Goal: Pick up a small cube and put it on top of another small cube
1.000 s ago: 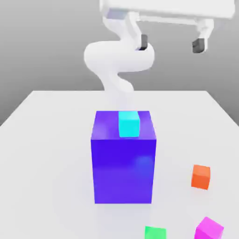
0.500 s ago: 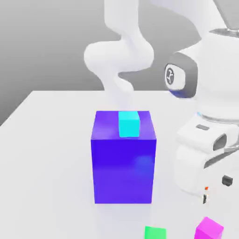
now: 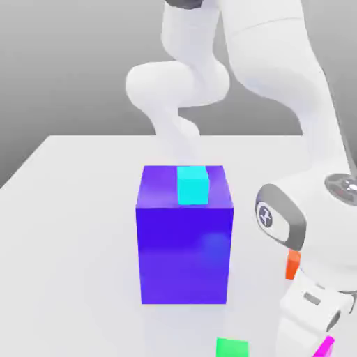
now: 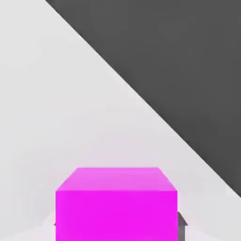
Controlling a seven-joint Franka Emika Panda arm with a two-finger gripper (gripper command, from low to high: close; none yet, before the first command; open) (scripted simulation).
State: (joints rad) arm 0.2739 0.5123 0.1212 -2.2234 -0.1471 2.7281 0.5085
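We see four small, plain cubes. The magenta one, flat-faced, is gripped from both sides at the exterior view's near right, partly hidden there. We find the green one to its left, cut off by the view's near edge. The orange one, partly covered, lies farther back on the right; the cyan one sits upright, raised, farthest away.

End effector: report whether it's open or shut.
The end effector is shut on the magenta cube: dark pads flank it closely in the hand view.
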